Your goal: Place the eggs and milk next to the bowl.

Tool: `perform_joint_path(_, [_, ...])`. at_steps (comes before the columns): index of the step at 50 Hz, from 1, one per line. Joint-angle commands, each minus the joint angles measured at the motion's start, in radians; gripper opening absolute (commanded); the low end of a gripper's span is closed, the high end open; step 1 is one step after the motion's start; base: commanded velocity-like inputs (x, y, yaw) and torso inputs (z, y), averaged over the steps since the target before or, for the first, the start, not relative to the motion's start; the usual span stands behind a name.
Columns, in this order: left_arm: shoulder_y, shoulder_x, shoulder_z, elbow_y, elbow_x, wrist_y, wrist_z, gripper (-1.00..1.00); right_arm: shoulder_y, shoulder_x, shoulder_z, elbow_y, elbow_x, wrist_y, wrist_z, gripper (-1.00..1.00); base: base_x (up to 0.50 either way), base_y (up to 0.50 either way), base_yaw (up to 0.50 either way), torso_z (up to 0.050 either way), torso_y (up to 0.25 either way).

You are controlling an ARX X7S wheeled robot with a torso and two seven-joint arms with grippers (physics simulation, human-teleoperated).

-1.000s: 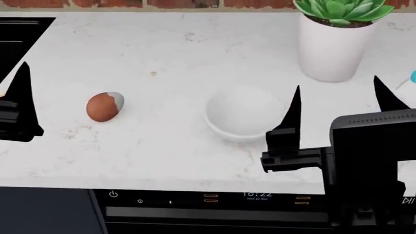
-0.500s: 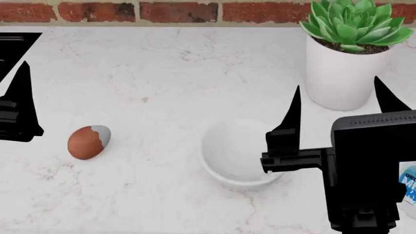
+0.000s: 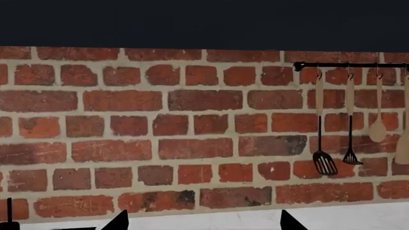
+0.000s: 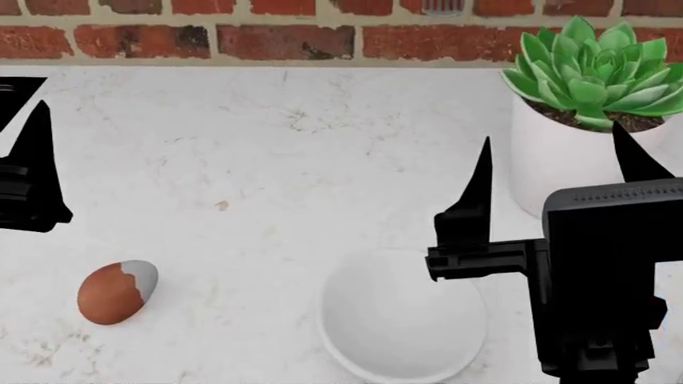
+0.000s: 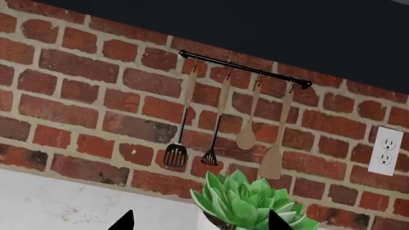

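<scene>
1. Our right claw [image 4: 549, 172] is up over the counter with its two black fingers pointing up and far apart, so it is open and holds nothing.
2. Our left claw [image 4: 27, 136] is at the side of the head view. We see only one black finger of it there, but the left wrist view shows two tips with a wide gap, so it is open too.
3. We count one egg [image 4: 115, 291]. It is reddish-brown with a grey-white end, and it lies on the white counter [image 4: 267, 160], well apart from the bowl.
4. We count one bowl [image 4: 401, 324]. It is round, white and has nothing in it. It sits just left of the right claw in the head view.
5. We cannot see the milk or a second egg.
6. We count one white pot [image 4: 555, 172] with one green plant [image 4: 597, 72] in it, beside the brick wall [image 4: 213, 40].
7. On the wall hangs one black rail [image 5: 246, 69] with four cooking tools [image 5: 246, 127].
8. We see one wall plug [image 5: 385, 150].
9. We can read no words anywhere.
</scene>
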Motion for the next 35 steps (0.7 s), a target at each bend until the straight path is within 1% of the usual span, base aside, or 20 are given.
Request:
perform_joint_path(1, [0.003, 0.02, -0.02, 0.002, 0.009, -0.055, 0.01, 1.0, -0.007, -0.013, 0.031, -0.012, -0.01, -0.012, -0.023, 1.0, 0.0, 0.0, 0.0, 0.0, 0.0])
perform_joint_path(7, [-0.012, -0.011, -0.012, 0.008, -0.014, -0.122, 0.015, 1.0, -0.004, -0.012, 0.025, -0.015, -0.007, -0.008, -0.024, 1.0, 0.0, 0.0, 0.0, 0.0, 0.0])
perform_joint_path(11, [-0.041, -0.077, 0.017, 0.011, -0.05, -0.228, 0.056, 1.0, -0.003, -0.011, 0.024, -0.021, -0.005, -0.005, -0.023, 1.0, 0.0, 0.0, 0.0, 0.0, 0.0])
perform_joint_path(12, [-0.049, -0.106, 0.037, 0.012, -0.05, -0.252, 0.076, 1.0, -0.004, -0.011, 0.024, -0.02, -0.004, -0.008, -0.024, 1.0, 0.0, 0.0, 0.0, 0.0, 0.0])
perform_joint_path(17, [-0.084, -0.165, 0.061, 0.017, -0.079, -0.321, 0.122, 1.0, -0.007, -0.013, 0.02, -0.014, -0.004, -0.018, -0.024, 1.0, 0.0, 0.0, 0.0, 0.0, 0.0])
perform_joint_path(18, [-0.098, -0.189, 0.079, 0.022, -0.074, -0.329, 0.14, 1.0, -0.008, -0.013, 0.018, -0.011, -0.004, -0.02, -0.024, 1.0, 0.0, 0.0, 0.0, 0.0, 0.0])
perform_joint_path(24, [-0.161, -0.265, 0.132, 0.029, -0.106, -0.408, 0.218, 1.0, -0.009, -0.013, 0.016, -0.011, -0.002, -0.024, -0.024, 1.0, 0.0, 0.0, 0.0, 0.0, 0.0])
perform_joint_path(29, [-0.192, -0.315, 0.18, 0.022, -0.119, -0.446, 0.281, 1.0, -0.007, -0.01, 0.02, -0.016, 0.002, -0.019, -0.022, 1.0, 0.0, 0.0, 0.0, 0.0, 0.0])
perform_joint_path(32, [-0.207, -0.347, 0.226, 0.009, -0.106, -0.436, 0.334, 1.0, -0.007, -0.01, 0.022, -0.017, 0.004, -0.019, -0.022, 1.0, 0.0, 0.0, 0.0, 0.0, 0.0])
perform_joint_path(35, [-0.224, -0.359, 0.253, -0.006, -0.095, -0.436, 0.355, 1.0, -0.009, -0.009, 0.022, -0.016, 0.004, -0.02, -0.021, 1.0, 0.0, 0.0, 0.0, 0.0, 0.0])
